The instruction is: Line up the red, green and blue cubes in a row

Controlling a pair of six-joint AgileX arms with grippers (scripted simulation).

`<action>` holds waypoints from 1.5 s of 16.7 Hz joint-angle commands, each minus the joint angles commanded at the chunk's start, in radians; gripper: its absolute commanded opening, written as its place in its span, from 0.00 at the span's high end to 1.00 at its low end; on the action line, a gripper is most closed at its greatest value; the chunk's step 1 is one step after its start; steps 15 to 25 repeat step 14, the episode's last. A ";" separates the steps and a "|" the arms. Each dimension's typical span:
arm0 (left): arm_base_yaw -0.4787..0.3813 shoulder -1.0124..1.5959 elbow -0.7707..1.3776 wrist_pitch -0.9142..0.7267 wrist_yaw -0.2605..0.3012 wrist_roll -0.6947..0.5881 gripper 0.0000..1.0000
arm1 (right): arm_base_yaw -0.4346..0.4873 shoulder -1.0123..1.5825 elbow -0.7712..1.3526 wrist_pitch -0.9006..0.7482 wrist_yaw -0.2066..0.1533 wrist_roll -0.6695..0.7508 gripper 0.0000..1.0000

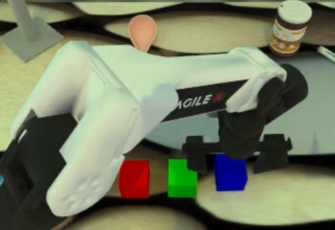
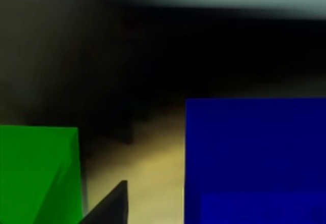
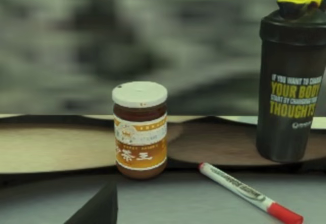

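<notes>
Three cubes stand in a row near the table's front edge: the red cube (image 1: 134, 179) on the left, the green cube (image 1: 182, 177) in the middle and the blue cube (image 1: 230, 172) on the right. My left arm reaches across from the left. Its gripper (image 1: 234, 154) is open and straddles the blue cube, one finger on each side. In the left wrist view the blue cube (image 2: 254, 158) fills the lower right of the frame, one dark fingertip (image 2: 113, 206) stands apart from it, and the green cube (image 2: 38, 175) lies beyond that finger. My right gripper (image 3: 168, 219) is out of the top view and open, with nothing between its fingers.
A sauce jar (image 1: 289, 29) and a red-capped marker (image 1: 325, 54) lie at the back right. A dark shaker bottle (image 3: 291, 79) stands beside them. A pink spoon (image 1: 142, 30) and a grey stand (image 1: 29, 34) are at the back left.
</notes>
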 joint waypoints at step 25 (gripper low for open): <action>0.020 -0.044 0.203 -0.247 -0.001 -0.002 0.00 | 0.000 0.000 0.000 0.000 0.000 0.000 0.00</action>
